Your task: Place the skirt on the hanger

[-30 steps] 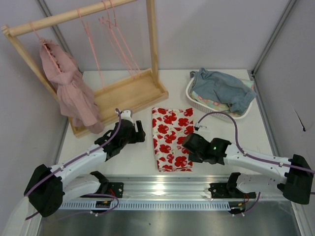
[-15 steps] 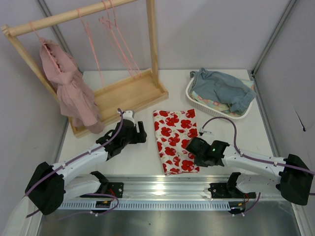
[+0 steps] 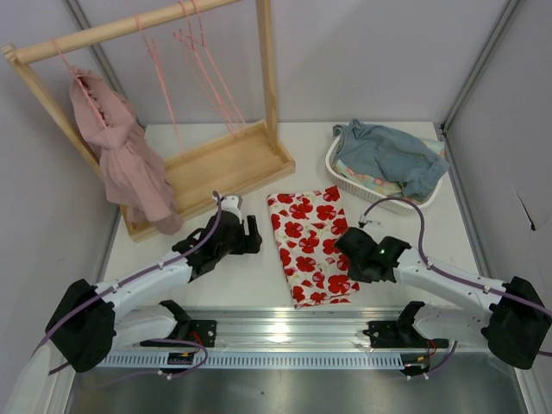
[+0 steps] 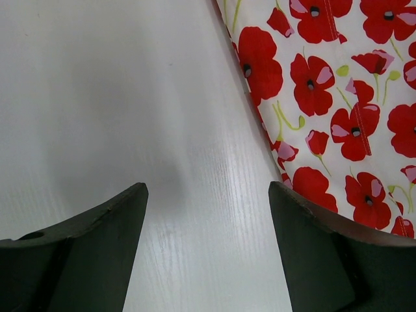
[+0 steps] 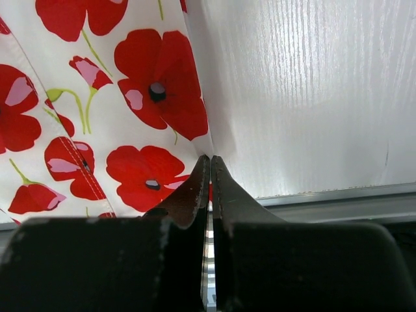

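Observation:
The skirt (image 3: 310,241), white with red flowers, lies flat on the table between my arms, its near end slanted to the right. My right gripper (image 3: 348,253) is shut on the skirt's right edge near the front corner; in the right wrist view the fingertips (image 5: 209,160) pinch the cloth (image 5: 117,78) by the table's metal edge. My left gripper (image 3: 251,235) is open and empty, low over bare table just left of the skirt; its right finger sits beside the skirt's edge (image 4: 325,91). Thin pink hangers (image 3: 161,78) hang on the wooden rack's bar.
The wooden rack (image 3: 226,162) stands at the back left, with a dusty-pink garment (image 3: 121,159) hanging at its left end. A white basket (image 3: 341,176) holding a blue-grey cloth (image 3: 392,153) stands at the back right. The metal rail (image 3: 285,323) runs along the near edge.
My right gripper has moved right and back with the skirt's edge, swinging the skirt's near end to the right. My left gripper has crept a little right towards the skirt.

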Controlling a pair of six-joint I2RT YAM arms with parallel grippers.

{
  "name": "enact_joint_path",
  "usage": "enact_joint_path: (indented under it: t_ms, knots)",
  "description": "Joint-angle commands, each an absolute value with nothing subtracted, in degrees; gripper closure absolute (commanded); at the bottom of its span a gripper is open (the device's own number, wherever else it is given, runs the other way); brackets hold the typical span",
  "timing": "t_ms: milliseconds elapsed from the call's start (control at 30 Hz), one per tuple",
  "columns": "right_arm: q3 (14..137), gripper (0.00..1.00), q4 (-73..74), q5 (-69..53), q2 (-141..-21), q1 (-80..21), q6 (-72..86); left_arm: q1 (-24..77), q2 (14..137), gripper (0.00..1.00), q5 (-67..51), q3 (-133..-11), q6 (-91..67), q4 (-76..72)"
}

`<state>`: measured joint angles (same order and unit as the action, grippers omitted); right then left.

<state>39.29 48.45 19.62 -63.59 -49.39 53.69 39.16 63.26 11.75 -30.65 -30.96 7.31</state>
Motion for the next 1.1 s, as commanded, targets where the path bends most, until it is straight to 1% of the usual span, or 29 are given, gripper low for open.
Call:
enact_joint_path:
  t_ms: [0, 167, 333, 367, 400, 467, 533, 567, 600, 667, 767, 833, 867, 900, 933, 967, 1000, 1033, 1067]
  knots:
    - [38.24, 1.0, 48.34, 19.17, -61.88, -48.61, 51.94, 39.81, 63.72, 0.18, 11.16, -31.03, -30.15, 4.66]
    - [37.71, 1.0, 45.09, 14.86, -60.74, -49.83, 52.12, 40.34, 64.6, 0.18, 10.99, -32.08, -29.88, 4.66]
    - [37.7, 0.99, 44.73, 14.41, -62.13, -51.33, 52.65, 40.78, 66.09, 0.18, 10.9, -34.19, -29.88, 4.75]
    - [37.88, 0.98, 45.17, 14.76, -62.49, -51.33, 52.65, 41.22, 66.35, 0.18, 10.81, -34.71, -29.8, 4.92]
    - [38.14, 0.94, 45.61, 14.94, -62.93, -51.33, 52.47, 41.31, 66.44, 0.18, 10.81, -35.06, -29.71, 5.01]
    - [39.37, 0.9, 47.72, 15.81, -62.93, -51.5, 52.64, 41.92, 66.8, 0.18, 10.72, -36.29, -29.71, 5.45]
    - [40.86, 0.75, 49.39, 16.0, -61.62, -51.42, 52.3, 42.8, 66.8, 0.18, 10.2, -37.95, -29.62, 5.71]
    - [41.65, 0.63, 50.0, 16.0, -61.18, -51.42, 51.77, 43.15, 66.71, 0.17, 10.11, -38.49, -29.71, 6.06]
    - [42.62, 0.46, 51.84, 16.0, -60.56, -51.42, 51.51, 43.59, 66.8, 0.18, 10.02, -38.93, -29.53, 6.06]
    - [46.64, 0.33, 53.78, 17.05, -59.59, -51.42, 50.54, 44.99, 67.15, 0.17, 9.49, -41.12, -29.62, 5.98]
    - [51.13, 0.3, 55.55, 18.89, -58.62, -51.24, 48.27, 47.28, 68.9, 0.19, 10.37, -43.67, -30.32, 6.24]
    - [51.94, 0.34, 53.71, 19.16, -58.36, -50.02, 46.68, 49.03, 69.96, 0.22, 10.81, -44.65, -31.89, 5.98]
    - [51.77, 0.45, 52.48, 18.73, -58.53, -49.23, 45.8, 49.83, 70.74, 0.28, 10.64, -44.82, -32.6, 5.54]
    - [51.25, 0.52, 49.51, 17.94, -58.71, -47.57, 44.31, 50.7, 71.1, 0.34, 10.55, -44.74, -33.22, 3.97]
    - [50.63, 0.6, 47.66, 16.36, -59.06, -46.77, 43.6, 52.45, 71.36, 0.49, 10.55, -44.74, -34.7, 3.17]
    - [49.75, 0.75, 45.55, 15.48, -59.5, -45.97, 42.98, 53.43, 72.06, 0.56, 10.81, -44.74, -35.59, 2.29]
    - [48.09, 0.83, 41.7, 14.42, -59.94, -44.23, 42.28, 54.31, 72.51, 0.64, 11.07, -44.13, -36.38, 1.15]
    - [47.12, 0.88, 39.75, 12.76, -60.46, -43.43, 42.01, 56.06, 73.21, 0.71, 11.16, -44.03, -38.04, 0.36]
    - [46.33, 0.95, 37.64, 12.14, -61.69, -42.72, 41.58, 56.86, 74.08, 0.85, 11.68, -44.03, -39.01, -1.56]
